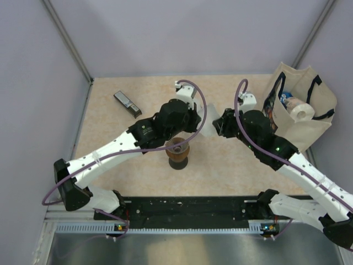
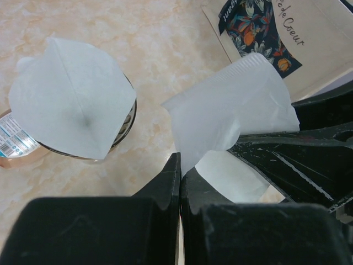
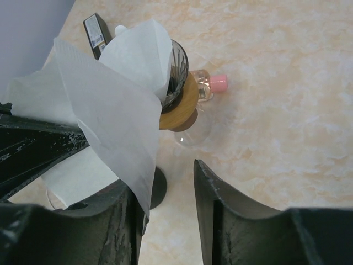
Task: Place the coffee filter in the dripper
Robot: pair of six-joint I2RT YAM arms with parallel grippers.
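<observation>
Pinching filter [image 2: 231,110] edge, left pincer [image 2: 180,176], near dripper [image 2: 130,120]

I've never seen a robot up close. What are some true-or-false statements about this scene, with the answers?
1. One white paper filter already sits in the dark ribbed glass dripper. True.
2. The left pincer is shut on a second white paper filter. True.
3. The right pincer is clamped tight. False: its fingers stand apart.
4. The beige cloth tote bag stands on the robot's left. False: it is on the right.
</observation>
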